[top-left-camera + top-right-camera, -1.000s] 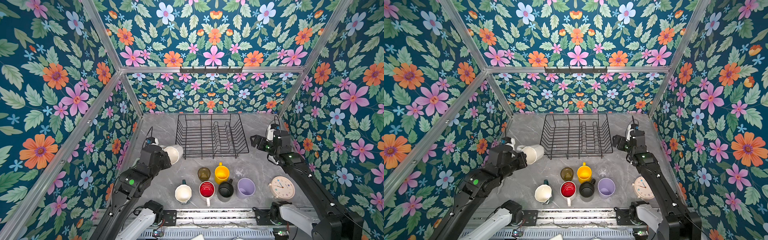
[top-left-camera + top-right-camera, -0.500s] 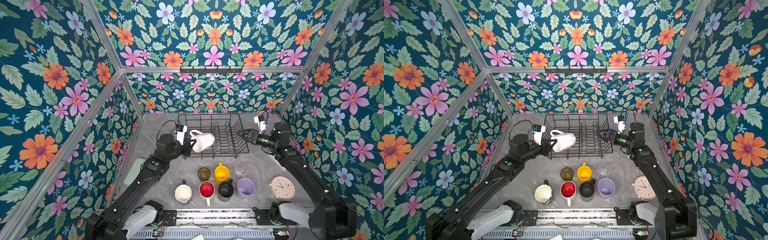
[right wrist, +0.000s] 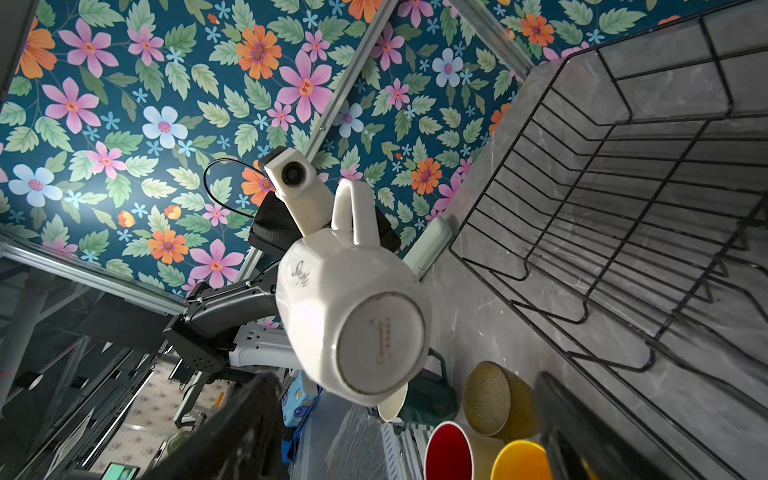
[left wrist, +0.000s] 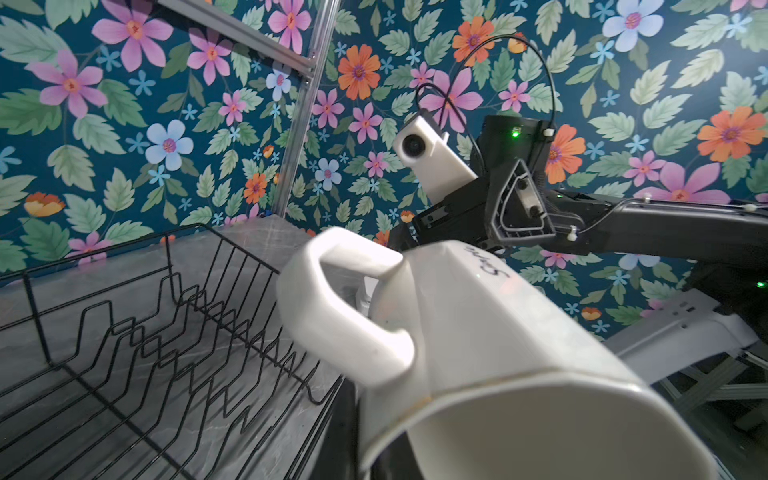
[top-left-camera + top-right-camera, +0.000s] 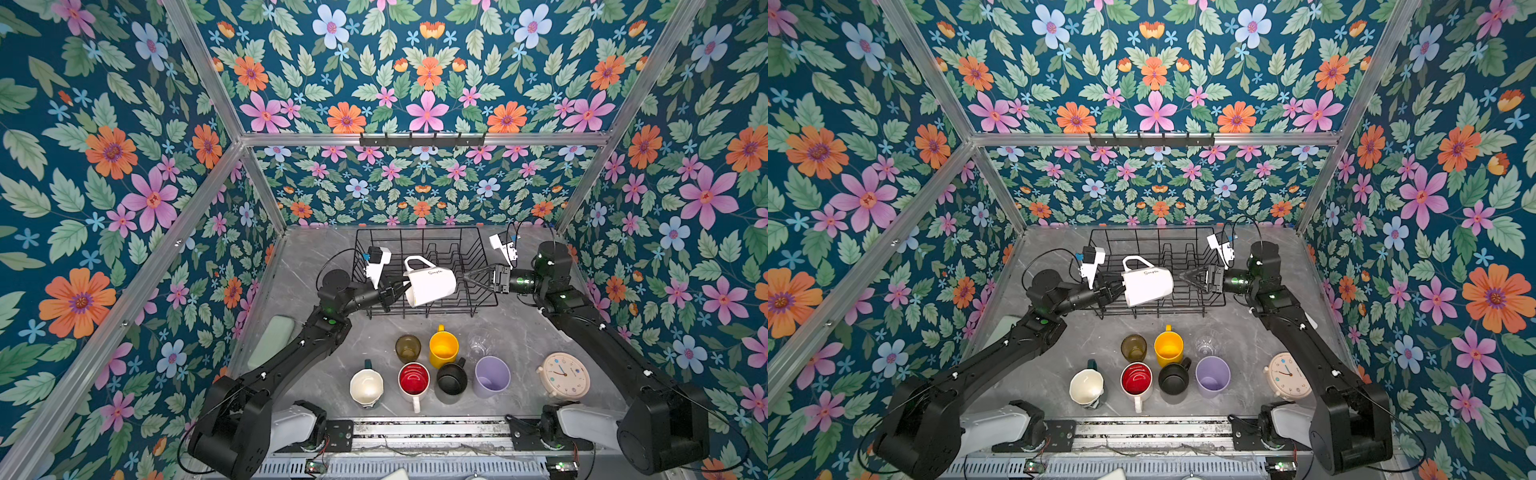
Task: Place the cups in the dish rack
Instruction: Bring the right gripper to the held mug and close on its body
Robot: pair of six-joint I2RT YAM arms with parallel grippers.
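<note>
White faceted mug (image 5: 430, 286) is now hanging in the middle of the frame in both top views, over the front edge of the dish rack (image 5: 440, 249). A second ago it was sitting low beside the rack's lower-left corner. The left fingers (image 5: 394, 292), clamped on its rim, have been carrying it up and rightward. The right fingers (image 5: 478, 273) are standing wide apart, holding nothing. They have been swinging in from the right of the frame, and their tips are now pointing at the mug's base, close to it and seemingly not touching. That is looking like a handover or a steadying move before the mug goes down. The rack is sitting empty, so loading is only beginning. Seven cups are waiting upright on the worktop (image 5: 374, 328) at lower centre: teal mug (image 5: 365, 386), red-lined white mug (image 5: 413, 380), black mug (image 5: 451, 380), lilac tumbler (image 5: 491, 376), olive glass (image 5: 408, 348), yellow mug (image 5: 444, 347) and clear glass (image 5: 480, 343). The carried mug is lying on its side, handle toward the top of the frame and mouth facing left. It is showing glossy flat facets, dark script lettering and, in the right wrist view, a flat round base with a duller ring.
</note>
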